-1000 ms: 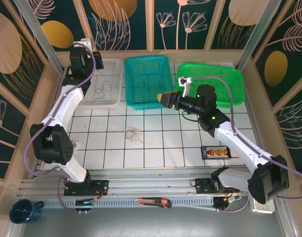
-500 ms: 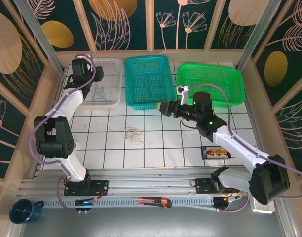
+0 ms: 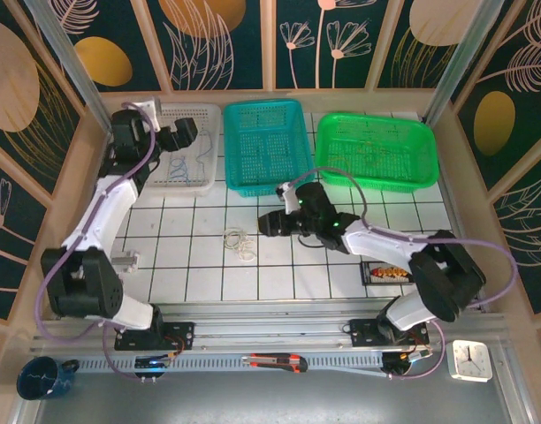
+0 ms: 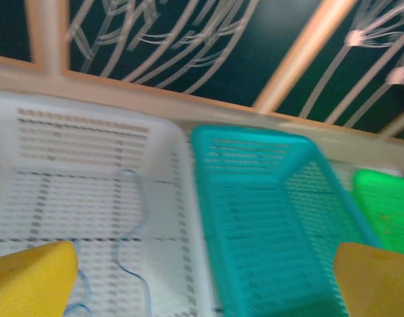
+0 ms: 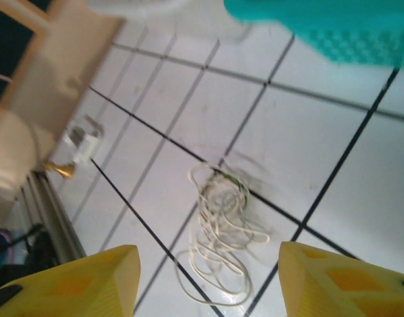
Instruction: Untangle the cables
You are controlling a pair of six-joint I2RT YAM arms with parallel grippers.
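Untangling so far: two bluish cables (image 3: 176, 164) lay apart in the white basket (image 3: 209, 124) at the far left of the desk (image 3: 279, 274).
Left to do: a small whitish tangle (image 3: 238, 240), with a hint of yellow-green in it, lay looped together on the tiles near the middle.
Left end effector (image 3: 186, 132): released, jaws wide and empty, hovering over the white basket.
Right end effector (image 3: 269, 223): jaws apart, grasping nothing, poised just above the whitish tangle.
Progress, as a judgement: partway; the last loops had not yet been separated.
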